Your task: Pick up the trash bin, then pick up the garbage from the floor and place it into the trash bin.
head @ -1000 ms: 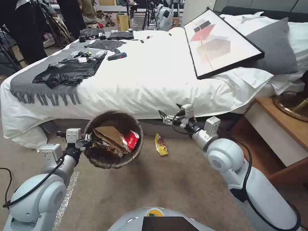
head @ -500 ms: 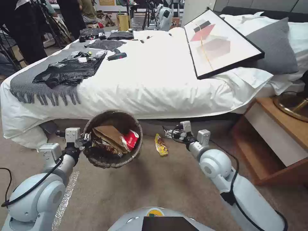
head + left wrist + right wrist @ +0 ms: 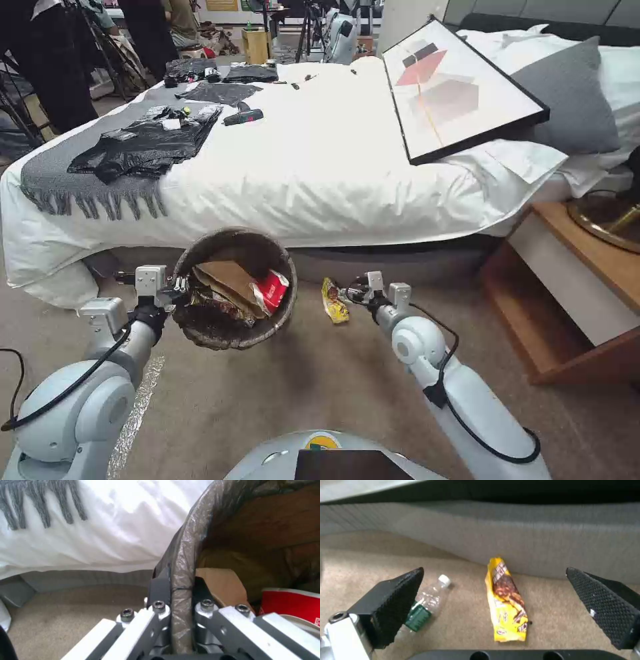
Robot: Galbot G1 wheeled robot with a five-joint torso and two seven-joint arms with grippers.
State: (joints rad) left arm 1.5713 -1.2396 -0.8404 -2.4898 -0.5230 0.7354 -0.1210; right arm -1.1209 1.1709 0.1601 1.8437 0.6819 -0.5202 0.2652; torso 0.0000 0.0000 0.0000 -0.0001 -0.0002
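The trash bin, lined with a see-through bag, hangs tilted above the carpet. My left gripper is shut on its rim, one finger inside and one outside the liner. In the bin lie a tan paper bag and a red-and-white carton, which also show as the paper bag and the carton in the left wrist view. One piece of garbage, a yellow snack wrapper, lies flat on the carpet by the bed base. My right gripper hovers above and to the right of it, open, with the wrapper in view between its spread fingers.
The bed stands close ahead; its grey base is just behind the wrapper. A clear water bottle lies on the carpet beside the wrapper. A wooden nightstand stands at the right. A framed picture leans on the pillows.
My right arm has dropped and swung left, from in front of the bed sheet down towards the yellow wrapper. The left arm and bin have stayed put.
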